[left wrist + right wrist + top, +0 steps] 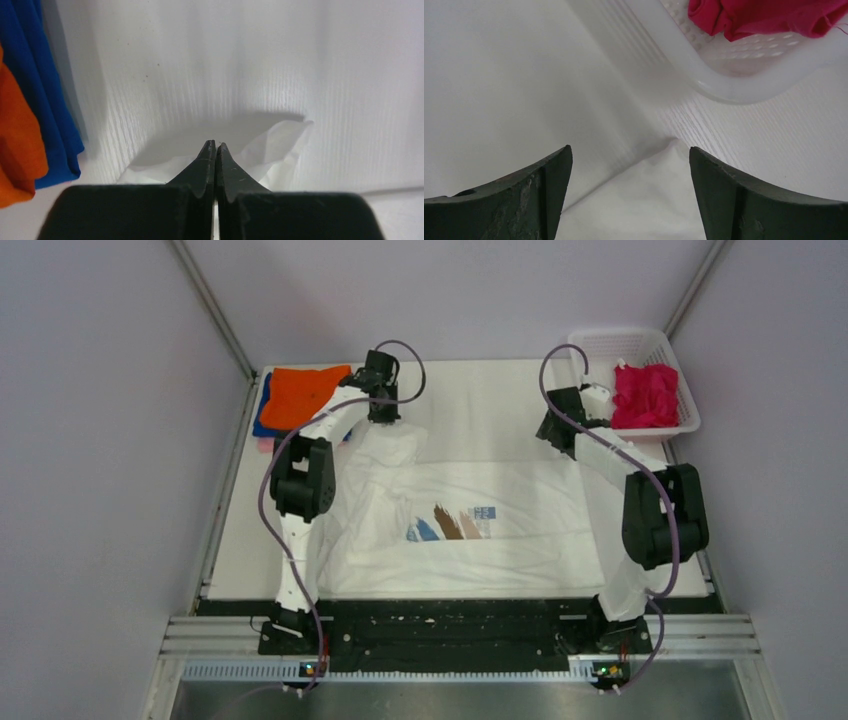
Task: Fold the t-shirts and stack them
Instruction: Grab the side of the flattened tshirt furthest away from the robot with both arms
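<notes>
left arm (300,480), right arm (660,515): white links, black joint housings | looped purple cables (264,505) | right pincer fingers (514,200): dark, scuffed

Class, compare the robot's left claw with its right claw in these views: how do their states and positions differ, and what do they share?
The left claw is shut, pinching the white t-shirt; the right claw is open, holding nothing. The left claw is near the orange t-shirt; the right claw is beside the basket. Both are at the white t-shirt's far edge.

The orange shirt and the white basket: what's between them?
In the top view: the left gripper pinching the white t-shirt by an edge, bare table, then the open right gripper.
</notes>
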Tool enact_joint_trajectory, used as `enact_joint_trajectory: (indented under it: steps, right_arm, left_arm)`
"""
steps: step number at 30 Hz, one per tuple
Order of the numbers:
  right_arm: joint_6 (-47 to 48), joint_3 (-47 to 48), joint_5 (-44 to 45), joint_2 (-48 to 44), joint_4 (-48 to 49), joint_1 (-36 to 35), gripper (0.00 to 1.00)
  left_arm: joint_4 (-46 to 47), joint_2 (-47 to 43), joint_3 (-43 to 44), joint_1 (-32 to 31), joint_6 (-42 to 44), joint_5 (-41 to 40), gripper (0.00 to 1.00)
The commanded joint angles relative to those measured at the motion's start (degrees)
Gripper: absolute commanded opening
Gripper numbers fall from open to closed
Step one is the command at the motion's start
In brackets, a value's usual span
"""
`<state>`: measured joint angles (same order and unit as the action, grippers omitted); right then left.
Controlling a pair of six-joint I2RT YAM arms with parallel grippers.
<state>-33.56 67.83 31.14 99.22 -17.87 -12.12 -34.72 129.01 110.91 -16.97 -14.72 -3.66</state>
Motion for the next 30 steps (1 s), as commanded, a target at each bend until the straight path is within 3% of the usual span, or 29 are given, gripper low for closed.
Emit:
enact_joint_trajectory:
  steps: [1, 8, 21, 25, 30]
  right_arm:
    - [2.19, 8.62, 4.74, 7.57, -3.81, 0.94, 0.84]
    - [1.84, 11.46, 4.91, 13.67, -7.07, 0.90, 0.79]
    - [0.72, 7.60, 6.18, 12.51, -12.11, -0.22, 0.72]
    - [-0.50, 6.78, 6.04, 11.91, -13.17, -0.38, 0.58]
    - [-0.98, 7.00, 6.66, 12.04, -11.70, -0.43, 0.32]
  left_arm:
    - [7.11, -9.95, -7.19, -0.49, -2.07, 1.98, 0.00]
    - [8.92, -16.89, -15.41, -0.87, -3.22, 3.34, 0.00]
    - [11.43, -26.03, -25.71, -1.39, -4.37, 5.49, 0.00]
    - [11.69, -27.74, -27.83, -1.55, -4.53, 5.67, 0.00]
    - [12.63, -30.46, -30.65, -2.03, -4.26, 6.14, 0.00]
